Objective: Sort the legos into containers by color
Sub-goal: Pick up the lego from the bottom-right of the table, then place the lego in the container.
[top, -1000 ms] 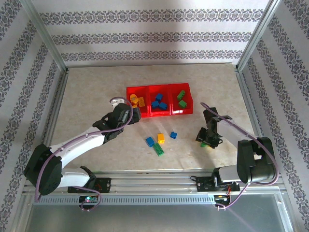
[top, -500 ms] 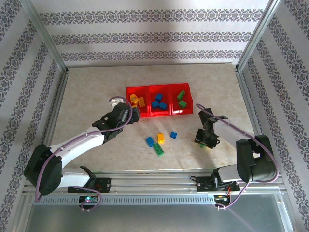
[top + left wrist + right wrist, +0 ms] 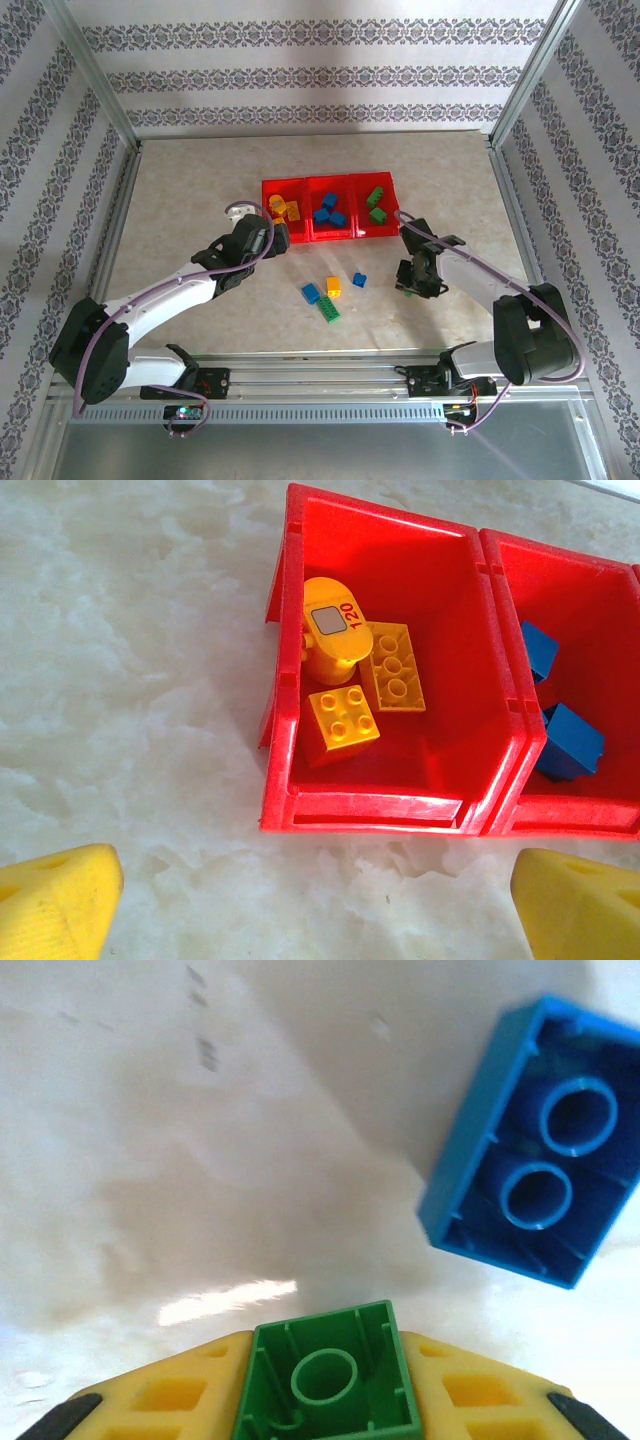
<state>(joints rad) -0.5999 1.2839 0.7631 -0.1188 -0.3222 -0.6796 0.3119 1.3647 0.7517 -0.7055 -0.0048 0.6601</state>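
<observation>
Mostly sorted; we hold a green brick (image 3: 325, 1385).
Our right gripper (image 3: 411, 284) is clamped on it in front of the bins (image 3: 330, 238), which keep yellow, blue and green apart. Our left gripper (image 3: 266, 232) hangs open by the yellow bin (image 3: 380, 810). Five loose bricks (image 3: 333, 287) wait on the table (image 3: 200, 200).

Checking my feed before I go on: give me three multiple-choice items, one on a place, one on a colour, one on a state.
1. Which bin holds the yellow bricks? A left; B middle; C right.
2. What colour is the brick in the right gripper? A blue; B yellow; C green.
3. The left gripper is: A open; B shut on a brick; C shut, empty.
1 A: they lie in the left bin. 2 C: a green brick sits in its grip. 3 A: its jaws stand wide apart.
</observation>
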